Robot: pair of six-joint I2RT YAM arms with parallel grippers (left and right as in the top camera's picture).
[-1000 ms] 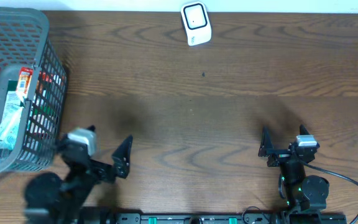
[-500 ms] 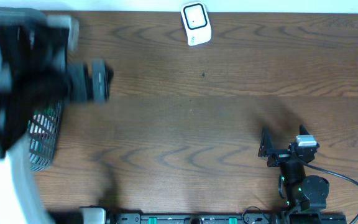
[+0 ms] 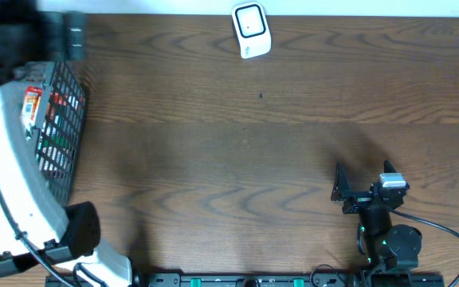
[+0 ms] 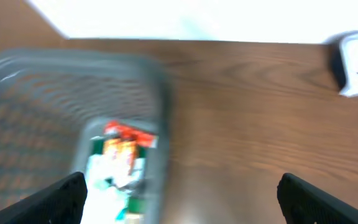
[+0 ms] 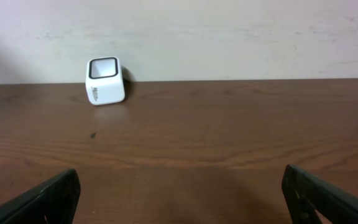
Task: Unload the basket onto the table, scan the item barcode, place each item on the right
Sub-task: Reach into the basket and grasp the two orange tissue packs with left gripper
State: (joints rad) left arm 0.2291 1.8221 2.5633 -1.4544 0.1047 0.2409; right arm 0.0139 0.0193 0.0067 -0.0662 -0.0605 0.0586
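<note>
Dark brown wood, the table (image 3: 213, 143) takes up nearly the whole overhead view, bare but for a few things at its edges. The grey plastic mesh basket (image 3: 58, 135) stands at its left end, with the white left arm (image 3: 10, 167) reaching up across it. Here the arm's wrist end is only a dark blur.

The left gripper (image 4: 182, 186) hangs over the basket with its jaws spread wide and nothing between them. The right gripper (image 3: 341, 191) sits low on the right side, well apart from everything, jaws equally wide and empty. The small white barcode scanner (image 3: 250, 30) stands at the far edge, its window facing up.

The items to scan are the packets in the basket. The clearest is a pouch with a red and orange top (image 4: 126, 146), lying on white and green ones. They look like light, soft film sachets, likely crinkly and slick, apt to buckle or slide out of a loose pinch. A firm grip across the flat, stiffer sealed top edge seems best, so the pouch hangs flat. No barcode shows in the blurred left wrist view, so I cannot tell which face carries it.
</note>
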